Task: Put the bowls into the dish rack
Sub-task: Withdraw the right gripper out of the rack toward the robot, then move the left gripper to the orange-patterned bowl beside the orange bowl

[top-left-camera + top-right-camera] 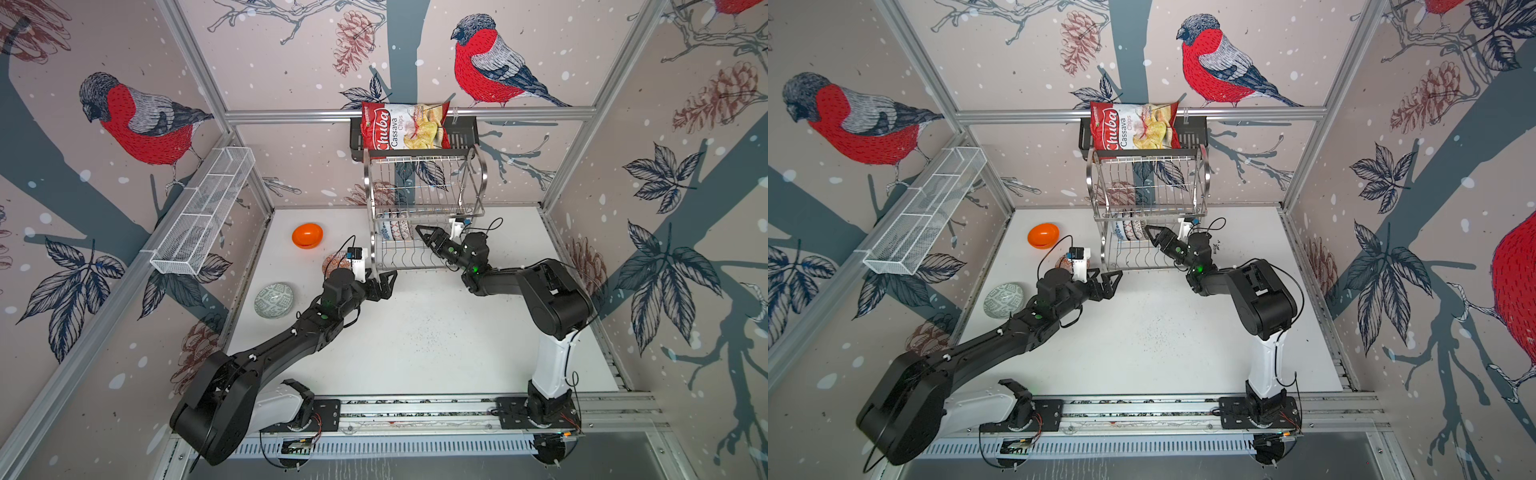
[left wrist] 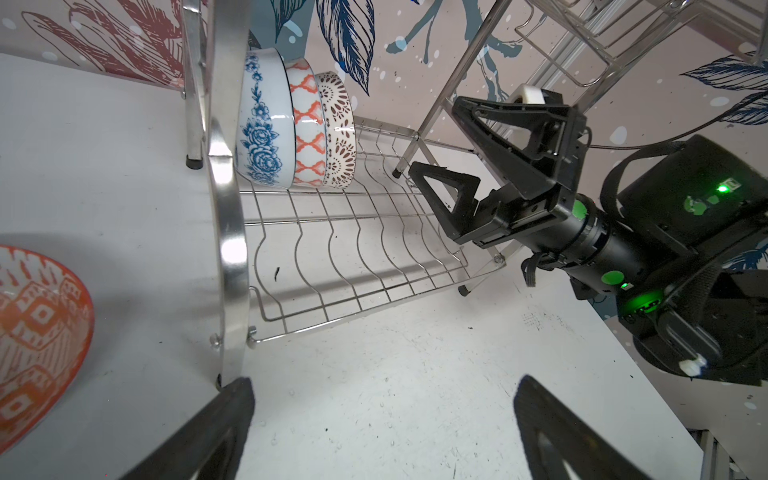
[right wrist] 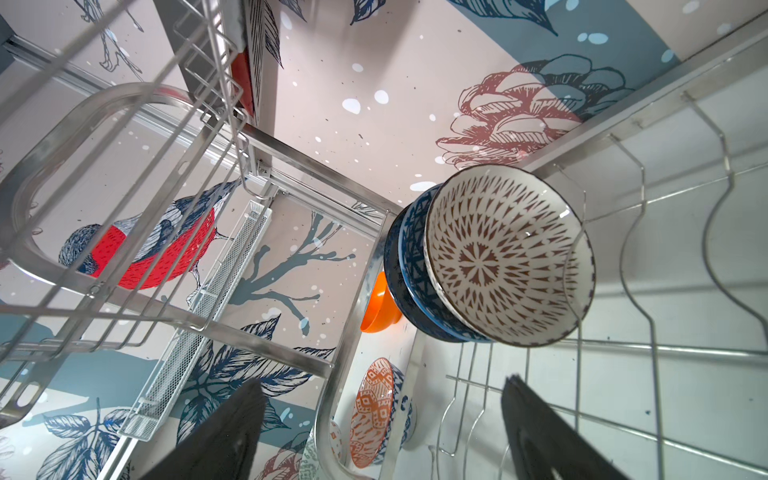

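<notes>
Standing on edge in the lower tier of the rack (image 1: 482, 178), at its left end, are three bowls packed side by side. The floral bowl (image 2: 259, 124), blue on white, is nearest the end frame. The lattice bowl (image 2: 307, 124), orange on white, is in the middle. The dotted bowl (image 2: 338, 129), brown on white, is innermost, and its rayed inside faces my right wrist camera.

My right gripper (image 2: 432, 137) sits inside that tier, fingers spread wide and holding nothing, near the dotted bowl but not touching it.

My left gripper (image 1: 388, 284) hovers well above the table at the rack's front left corner, fingers also wide apart and empty, one of them just beside the frame.

Three more bowls lie upright on the table (image 1: 415, 332), left of the rack. The glossy orange bowl (image 1: 307, 235) is farthest back. The red-white bowl (image 2: 37, 328) is just across the frame from my left fingers. The grey-green bowl (image 1: 273, 300) is nearest the front, beside my left arm.
</notes>
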Controlling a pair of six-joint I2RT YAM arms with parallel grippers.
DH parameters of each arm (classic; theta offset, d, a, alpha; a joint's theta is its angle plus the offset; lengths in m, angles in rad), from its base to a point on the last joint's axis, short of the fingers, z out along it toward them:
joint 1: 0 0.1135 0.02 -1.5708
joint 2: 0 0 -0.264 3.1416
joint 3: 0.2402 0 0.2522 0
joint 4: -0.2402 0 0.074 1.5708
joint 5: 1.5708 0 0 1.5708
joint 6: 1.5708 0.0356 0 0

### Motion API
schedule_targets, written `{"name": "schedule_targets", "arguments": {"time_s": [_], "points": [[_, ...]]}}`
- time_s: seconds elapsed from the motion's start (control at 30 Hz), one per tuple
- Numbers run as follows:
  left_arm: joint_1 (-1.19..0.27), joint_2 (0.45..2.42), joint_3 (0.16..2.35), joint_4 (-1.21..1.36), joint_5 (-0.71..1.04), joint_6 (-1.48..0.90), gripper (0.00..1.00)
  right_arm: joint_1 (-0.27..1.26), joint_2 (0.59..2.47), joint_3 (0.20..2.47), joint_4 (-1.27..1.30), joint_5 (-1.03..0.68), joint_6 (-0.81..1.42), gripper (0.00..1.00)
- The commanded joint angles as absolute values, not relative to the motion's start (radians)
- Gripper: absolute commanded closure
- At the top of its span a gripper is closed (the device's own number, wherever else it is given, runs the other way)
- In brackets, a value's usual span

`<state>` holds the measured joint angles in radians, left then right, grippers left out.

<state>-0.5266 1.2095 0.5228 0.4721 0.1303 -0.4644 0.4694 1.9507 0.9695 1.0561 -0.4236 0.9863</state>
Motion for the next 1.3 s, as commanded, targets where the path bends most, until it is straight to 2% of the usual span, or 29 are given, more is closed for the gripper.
{"name": "schedule_targets", "arguments": {"time_s": [0.0,0.07,0.33,0.53,0.7,0.8,1.07,1.27], "points": [[-0.528,1.2,0.514,0.482,0.088,-0.455,0.02,0.472,1.905,0.959,0.994,-0.436,0.892,0.04],[-0.523,1.196,0.502,0.482,0.051,-0.454,0.02,0.474,1.883,0.957,0.951,-0.437,0.859,0.0],[-0.43,1.146,0.517,0.28,-0.065,-0.606,0.02,0.504,1.774,0.944,0.762,-0.419,0.679,0.0],[-0.311,1.11,0.506,0.156,-0.083,-0.768,0.02,0.587,1.661,0.898,0.642,-0.27,0.521,0.0],[-0.279,1.077,0.503,0.075,-0.149,-0.851,0.02,0.679,1.575,0.84,0.603,-0.111,0.429,0.01],[-0.257,1.085,0.518,0.031,-0.19,-0.881,0.02,0.701,1.533,0.8,0.608,-0.091,0.432,0.01],[-0.14,1.21,0.562,0.041,-0.067,-0.908,0.02,0.689,1.449,0.695,0.669,-0.065,0.439,0.01],[-0.103,1.338,0.632,0.008,-0.002,-0.89,0.09,0.657,1.47,0.674,0.71,-0.102,0.47,0.0]]}}
